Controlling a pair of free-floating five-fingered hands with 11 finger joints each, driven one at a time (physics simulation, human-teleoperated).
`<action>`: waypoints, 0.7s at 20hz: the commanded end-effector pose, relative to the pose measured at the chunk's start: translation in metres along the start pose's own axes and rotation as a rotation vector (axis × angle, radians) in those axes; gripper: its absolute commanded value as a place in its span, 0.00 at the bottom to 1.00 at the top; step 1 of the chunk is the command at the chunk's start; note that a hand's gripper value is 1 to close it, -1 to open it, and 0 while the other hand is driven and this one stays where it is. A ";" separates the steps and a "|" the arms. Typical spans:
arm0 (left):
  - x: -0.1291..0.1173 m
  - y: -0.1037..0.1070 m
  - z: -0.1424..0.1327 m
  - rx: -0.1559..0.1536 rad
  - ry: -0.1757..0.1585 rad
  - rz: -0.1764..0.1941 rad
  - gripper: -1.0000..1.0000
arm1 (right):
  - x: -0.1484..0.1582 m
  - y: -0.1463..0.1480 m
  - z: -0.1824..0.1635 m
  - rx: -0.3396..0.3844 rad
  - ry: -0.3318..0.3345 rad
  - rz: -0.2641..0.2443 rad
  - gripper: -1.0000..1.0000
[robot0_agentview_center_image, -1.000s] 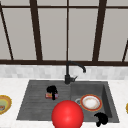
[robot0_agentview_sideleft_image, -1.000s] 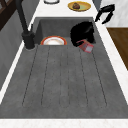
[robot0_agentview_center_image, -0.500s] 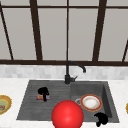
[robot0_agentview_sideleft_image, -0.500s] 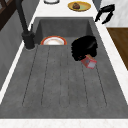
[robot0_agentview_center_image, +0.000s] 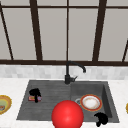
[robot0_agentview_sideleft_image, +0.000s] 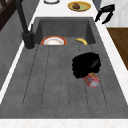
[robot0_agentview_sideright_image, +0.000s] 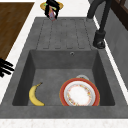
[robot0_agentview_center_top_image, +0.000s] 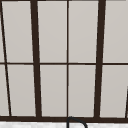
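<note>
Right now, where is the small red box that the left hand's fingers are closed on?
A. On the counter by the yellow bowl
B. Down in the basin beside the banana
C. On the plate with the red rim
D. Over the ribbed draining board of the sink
D: the left hand holds the small red box over the ribbed draining board, well away from the basin with the banana and plate.

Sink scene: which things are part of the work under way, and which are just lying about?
In hand: left hand curled round a small red box over the draining board.

Lying about: plate, banana, red ball, faucet, right hand.
</note>
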 end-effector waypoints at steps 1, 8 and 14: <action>0.001 0.003 0.031 -0.018 0.009 0.000 1.00 | 0.000 0.000 0.000 0.000 0.000 0.000 0.50; 0.003 0.004 0.043 -0.151 0.186 0.046 1.00 | 0.000 0.000 0.000 0.000 0.000 0.000 0.50; 0.026 -0.021 0.069 -0.248 0.183 -0.048 1.00 | 0.000 0.000 0.000 0.000 0.000 0.000 0.50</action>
